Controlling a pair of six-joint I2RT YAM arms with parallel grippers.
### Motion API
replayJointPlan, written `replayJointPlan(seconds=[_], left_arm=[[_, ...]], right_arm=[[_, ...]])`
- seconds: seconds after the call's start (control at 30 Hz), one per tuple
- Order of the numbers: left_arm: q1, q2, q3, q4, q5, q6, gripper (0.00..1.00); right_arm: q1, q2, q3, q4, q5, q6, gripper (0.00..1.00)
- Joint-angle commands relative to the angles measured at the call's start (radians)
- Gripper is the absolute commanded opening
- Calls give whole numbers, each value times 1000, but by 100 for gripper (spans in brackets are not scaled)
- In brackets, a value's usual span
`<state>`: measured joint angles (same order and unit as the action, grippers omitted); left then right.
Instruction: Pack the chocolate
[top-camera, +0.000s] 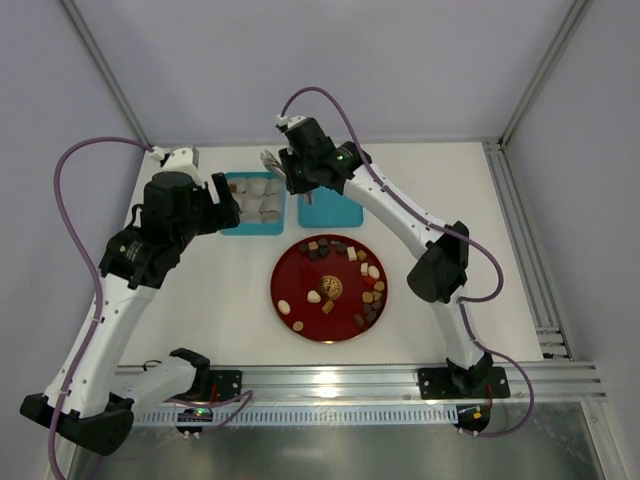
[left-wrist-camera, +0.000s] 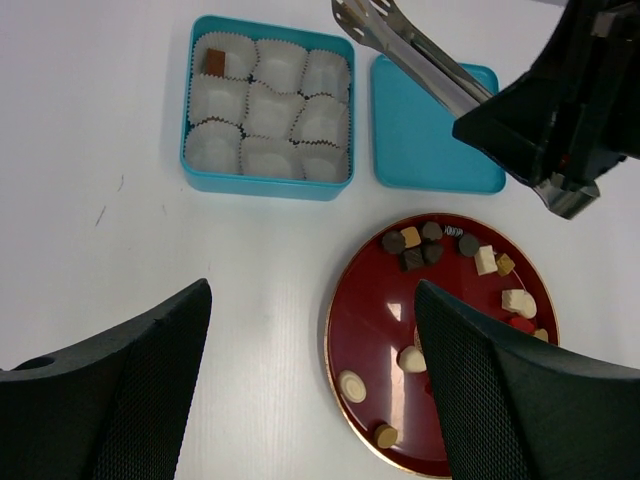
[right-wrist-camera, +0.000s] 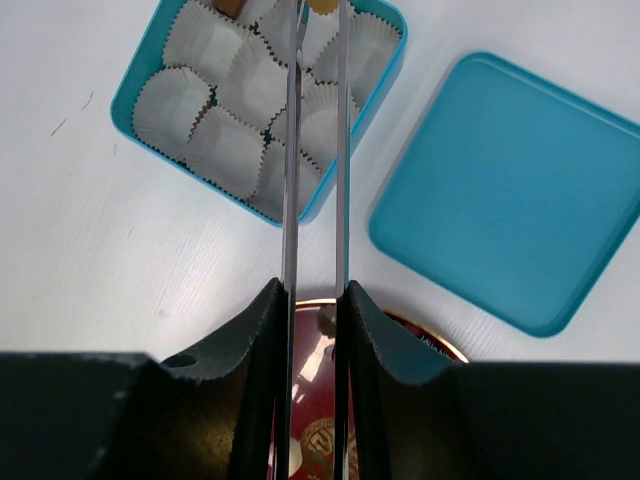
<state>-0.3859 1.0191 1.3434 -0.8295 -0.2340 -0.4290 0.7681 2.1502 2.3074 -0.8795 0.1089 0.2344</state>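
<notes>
Brown, tan, white chocolate (left-wrist-camera: 486, 259) lay scattered on red plate (left-wrist-camera: 370, 330), no shared axis | one brown square (left-wrist-camera: 215, 62) sat in teal box (left-wrist-camera: 265, 182) corner cup | right gripper (right-wrist-camera: 312, 295) clenched tongs (left-wrist-camera: 420, 55), long axis toward box | left gripper (left-wrist-camera: 310, 390) spread wide

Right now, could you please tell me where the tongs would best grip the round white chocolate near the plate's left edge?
Pinch its opposite sides, straight down from above. The round white chocolate lies flat and apart from the other pieces on the red plate, so the tongs have room for a tip on each side.
</notes>
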Motion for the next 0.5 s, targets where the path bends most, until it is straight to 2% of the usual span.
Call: replayJointPlan(seconds=[0.0,0.2,0.47], left_arm=[[2,-11,42,-11,10,29,81],[1,-16,34,-16,1,39,81],[2,-20,19,-8,7,36,81]], right_arm=[[-12,28,43,134,-14,-34,32],[-16,53,-26,275,-49,-24,32],[-9,120,-35,341,-81,0,32]])
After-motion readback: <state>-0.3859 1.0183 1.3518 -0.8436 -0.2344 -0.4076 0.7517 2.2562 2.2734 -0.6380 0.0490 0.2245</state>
